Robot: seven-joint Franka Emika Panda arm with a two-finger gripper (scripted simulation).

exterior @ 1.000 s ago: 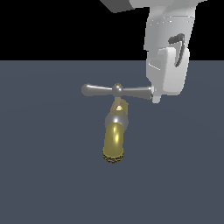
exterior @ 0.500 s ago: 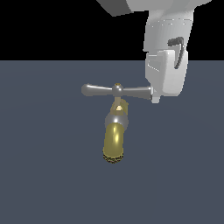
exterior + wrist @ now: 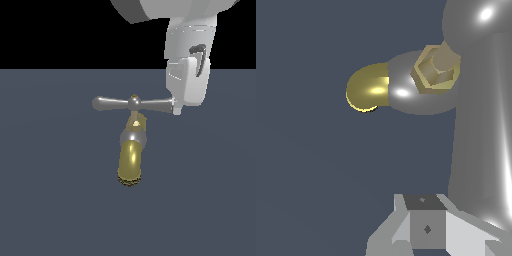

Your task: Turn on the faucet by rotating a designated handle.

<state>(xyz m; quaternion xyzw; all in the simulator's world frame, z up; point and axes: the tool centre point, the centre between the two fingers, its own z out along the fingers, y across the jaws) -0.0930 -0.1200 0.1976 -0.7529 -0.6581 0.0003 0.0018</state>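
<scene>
Exterior view, read from its left to its right: on a flat dark slate floor (image 3: 45, 210) sits the faucet (image 3: 131, 160), its brass-gold spout reaching toward the camera, with a silver collar above it. Across its top lies the handle (image 3: 133, 104), a silver crossbar with a rounded knob at each end and a small silver hub in the middle. At the exterior view's right end of that bar, the white gripper (image 3: 176, 109) hangs down from the arm, its tip touching or just beside the knob. Whether its jaws are parted or closed cannot be told (the wrist view shows only one grey finger base and the bar looming close beside it). Judging from this, the step in hand is pushing the bar around its hub. To do it well, the push should stay out near the knob, where leverage is greatest, and follow a curved path around the hub, low enough not to slip over the bar.
</scene>
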